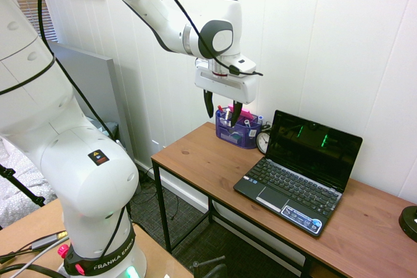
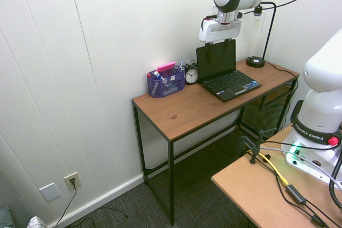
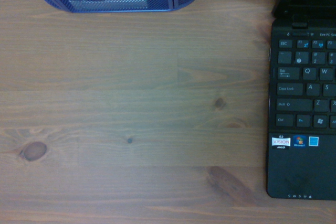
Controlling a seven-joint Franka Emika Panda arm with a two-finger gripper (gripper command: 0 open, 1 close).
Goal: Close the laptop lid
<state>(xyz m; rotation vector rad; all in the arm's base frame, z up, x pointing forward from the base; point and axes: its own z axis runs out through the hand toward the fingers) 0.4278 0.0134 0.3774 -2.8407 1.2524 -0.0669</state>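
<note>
Wooden desk (image 1: 199, 154) below, my 1 gripper (image 1: 223, 110) hangs empty, fingers spread, and a low sweep toward that upright lid (image 1: 313, 148) could shove the laptop (image 1: 287, 193) backward!

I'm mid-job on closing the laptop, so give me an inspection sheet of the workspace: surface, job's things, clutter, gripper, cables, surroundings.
Surface: brown wooden table, knots in the grain; no spill seen.
Job's things: laptop on the table, lid raised, stickers on the palm rest.
Clutter: purple organizer holding pens and a pink item; clock between it and the laptop; lamp beyond the laptop.
Gripper: fingers apart, nothing held, above the table.
Cables: lamp cord at the table's far end; none seen on the laptop.
Surroundings: white panelled wall behind, dark carpet below.
</note>
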